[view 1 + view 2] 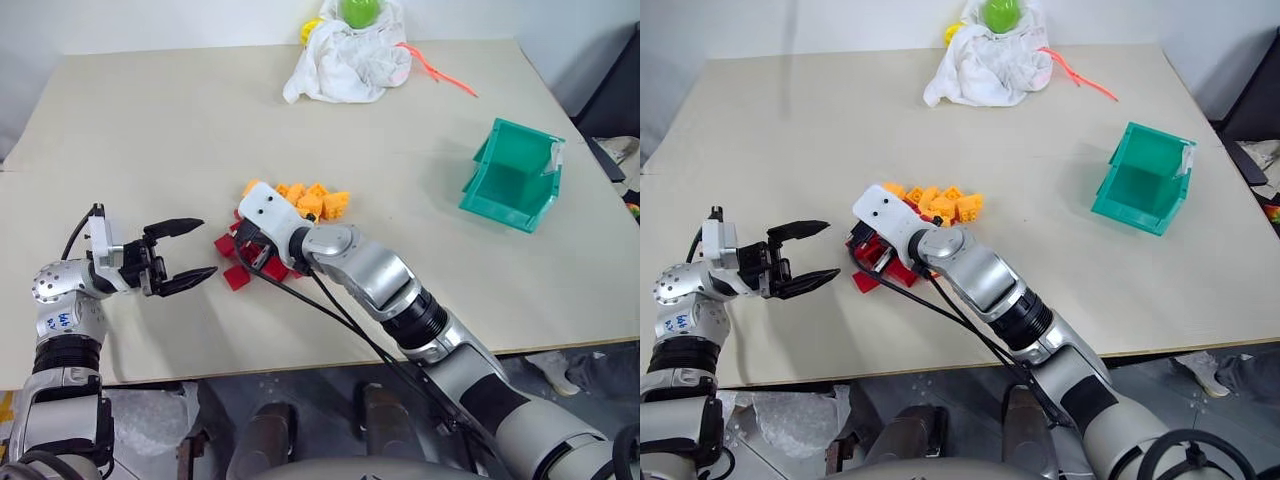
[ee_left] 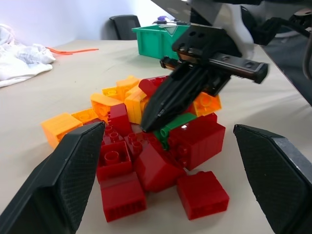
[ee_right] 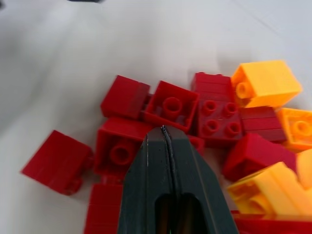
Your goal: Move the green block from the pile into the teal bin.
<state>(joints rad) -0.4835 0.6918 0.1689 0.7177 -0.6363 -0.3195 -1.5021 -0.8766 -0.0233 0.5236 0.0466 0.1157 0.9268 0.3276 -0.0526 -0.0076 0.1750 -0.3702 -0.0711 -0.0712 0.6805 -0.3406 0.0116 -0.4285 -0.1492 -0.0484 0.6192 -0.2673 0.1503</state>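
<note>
One pale beige desk (image 1: 150, 140) carries everything here, with a grey wall behind it and a dark chair (image 2: 124, 24) visible beyond the far edge in the left wrist view. At the desk's far side sits a crumpled white cloth (image 1: 345, 60) with a lime-green ball (image 1: 360, 10) on top and an orange cord (image 1: 440, 72) trailing beside it. The right gripper (image 2: 153, 117) points down into the pile (image 1: 285, 225) of red and yellow-orange bricks, its two black fingers pressed flat together with no gap between them. The green block (image 2: 173, 127) lies just beneath and beside that fingertip, wedged among the red bricks; only a thin green edge of it shows, and whether the tip actually touches it cannot be told. The left gripper (image 1: 185, 255) hovers above the desk just beside the pile on the side away from the bin, its fingers spread wide and holding nothing, aimed toward the bricks. The teal bin (image 1: 515, 175) stands well apart from both grippers, out past the right arm on its outer side, its opening tipped toward the pile.
</note>
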